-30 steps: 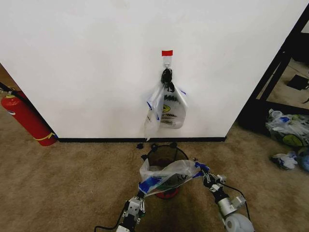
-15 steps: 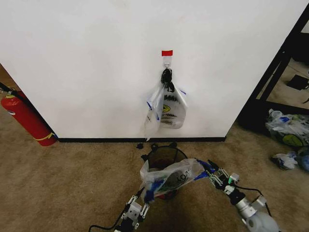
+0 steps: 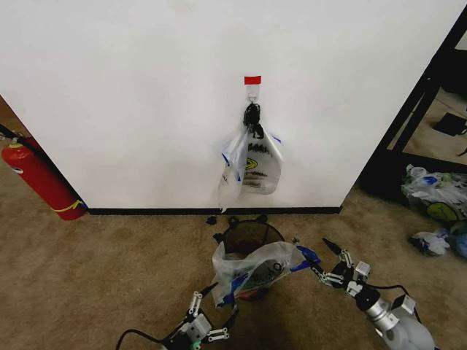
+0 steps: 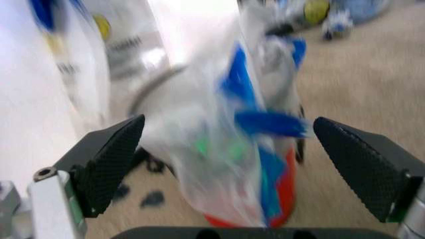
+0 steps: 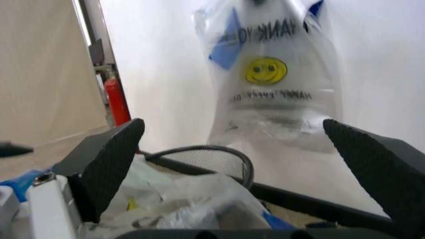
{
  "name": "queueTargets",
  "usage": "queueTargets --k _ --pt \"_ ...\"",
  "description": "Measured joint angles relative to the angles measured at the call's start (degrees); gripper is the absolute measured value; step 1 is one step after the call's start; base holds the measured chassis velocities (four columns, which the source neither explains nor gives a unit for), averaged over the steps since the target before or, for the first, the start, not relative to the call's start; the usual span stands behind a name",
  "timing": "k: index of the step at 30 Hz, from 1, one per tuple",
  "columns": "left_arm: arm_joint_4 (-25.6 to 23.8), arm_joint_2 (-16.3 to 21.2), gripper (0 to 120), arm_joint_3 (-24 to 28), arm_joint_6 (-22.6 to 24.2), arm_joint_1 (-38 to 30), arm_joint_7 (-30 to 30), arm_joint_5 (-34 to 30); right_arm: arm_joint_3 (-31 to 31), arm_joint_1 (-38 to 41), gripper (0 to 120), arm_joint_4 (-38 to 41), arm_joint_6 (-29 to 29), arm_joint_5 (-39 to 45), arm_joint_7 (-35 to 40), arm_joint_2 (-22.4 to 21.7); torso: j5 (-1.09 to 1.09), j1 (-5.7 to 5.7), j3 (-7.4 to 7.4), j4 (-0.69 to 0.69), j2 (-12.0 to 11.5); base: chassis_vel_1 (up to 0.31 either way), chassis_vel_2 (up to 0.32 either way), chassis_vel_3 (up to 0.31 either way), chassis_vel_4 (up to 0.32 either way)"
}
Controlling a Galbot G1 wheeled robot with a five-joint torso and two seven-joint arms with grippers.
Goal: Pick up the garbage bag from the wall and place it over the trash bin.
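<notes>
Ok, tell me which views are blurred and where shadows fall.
Left wrist view: heavy blur over the garbage bag and trash bin; the left gripper fingers stay sharp. Right wrist view: the hanging smiley bags look soft, lettering partly readable. Head view: sharp, evenly lit; a faint shadow sits on the carpet beside the bin.

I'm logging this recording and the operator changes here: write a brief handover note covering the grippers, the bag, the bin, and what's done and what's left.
Left gripper: open, raised above the carpet at the near left of the trash bin, holding nothing.
Right gripper: open, just right of the bin, beside the bag's blue handle.
Garbage bag: draped over the bin's near rim, slumped, not spread around the opening; far rim uncovered.
Other smiley bags hang on the wall hook.
Done: bag taken to the bin.
Left: check it, and stretch it over the rim.
</notes>
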Motion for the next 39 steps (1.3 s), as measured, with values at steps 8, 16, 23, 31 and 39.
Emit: queueTargets --k 8,16,23,31,39 --pt "-5.53 4.76 100 -3.10 1.25 -6.32 8.15 -15.19 0.22 0.97 100 1.26 0.86 -0.51 -0.78 -0.44 0.00 0.00 0.00 0.00 0.00 0.000 0.000 0.000 0.000" --pt "-2.29 11.35 100 8.00 18.43 -26.50 2.30 -32.50 4.89 3.12 100 5.98 -1.01 -1.91 -17.95 0.17 0.01 0.00 0.01 0.03 0.00 0.000 0.000 0.000 0.000" --pt "6.88 8.61 100 32.64 33.22 -55.18 -9.47 -46.48 11.11 3.60 100 10.88 -7.80 -6.38 -29.55 -0.99 -0.06 0.01 0.01 -0.03 0.00 0.000 0.000 0.000 0.000" --pt "10.47 2.19 100 45.76 52.43 -69.14 -28.75 -58.28 12.27 1.40 100 11.97 -7.07 -8.66 -31.20 0.70 0.02 0.01 0.01 0.03 0.00 0.000 0.000 0.000 0.000" --pt "12.31 -1.26 100 49.86 65.05 -74.83 -37.54 -66.43 12.03 -0.49 100 12.35 -5.09 -9.98 -32.54 2.85 0.01 0.00 0.00 0.00 0.00 0.000 0.000 0.000 0.000"
